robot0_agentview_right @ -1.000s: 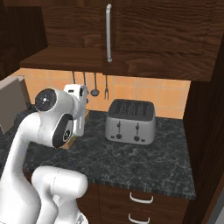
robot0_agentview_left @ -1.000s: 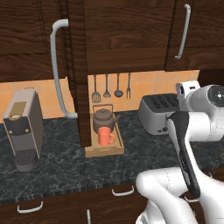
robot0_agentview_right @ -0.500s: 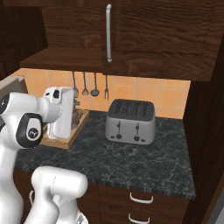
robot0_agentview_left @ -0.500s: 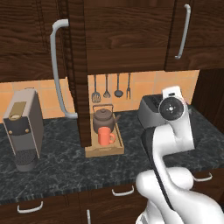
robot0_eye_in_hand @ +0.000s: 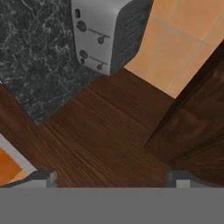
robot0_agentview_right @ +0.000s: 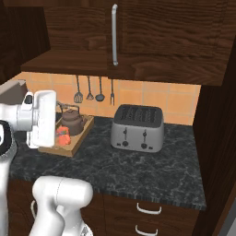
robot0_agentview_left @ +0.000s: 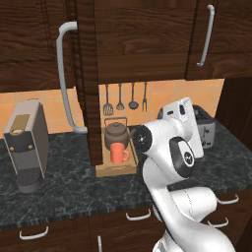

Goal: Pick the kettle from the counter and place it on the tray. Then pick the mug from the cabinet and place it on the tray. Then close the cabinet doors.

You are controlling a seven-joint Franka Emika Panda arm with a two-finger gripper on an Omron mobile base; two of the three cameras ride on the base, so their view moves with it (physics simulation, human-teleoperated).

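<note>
**Kettle and mug on the tray, doors next**

Middle of the left base view: the kettle (robot0_agentview_left: 116,134) sits at the back of the wooden tray (robot0_agentview_left: 106,172), and the orange mug (robot0_agentview_left: 118,153) stands just in front of it, also inside the rim. Both loads look delivered, so by my reading the step in hand is shutting the cabinet doors. One door (robot0_agentview_left: 87,83) juts out edge-on at centre left of that view, with its long grey bar handle (robot0_agentview_left: 64,78) to its left; the edge hangs right in front of the tray's left end.

The gripper (robot0_eye_in_hand: 113,178) points past dark wood toward the toaster (robot0_eye_in_hand: 107,30) at the top of the hand view, fingertips (robot0_eye_in_hand: 43,177) spread wide, nothing between them. The arm's white hand (robot0_agentview_right: 41,117) hovers at the left of the right base view, just in front of the tray.

To do this well, I'd say: keep the fingers spread and empty, get the hand onto the door's outer face, away from the hinge, and push in a smooth arc. Stay high enough that the elbow misses the kettle's wire handle and the mug. The second door's position I cannot tell from here.
</note>
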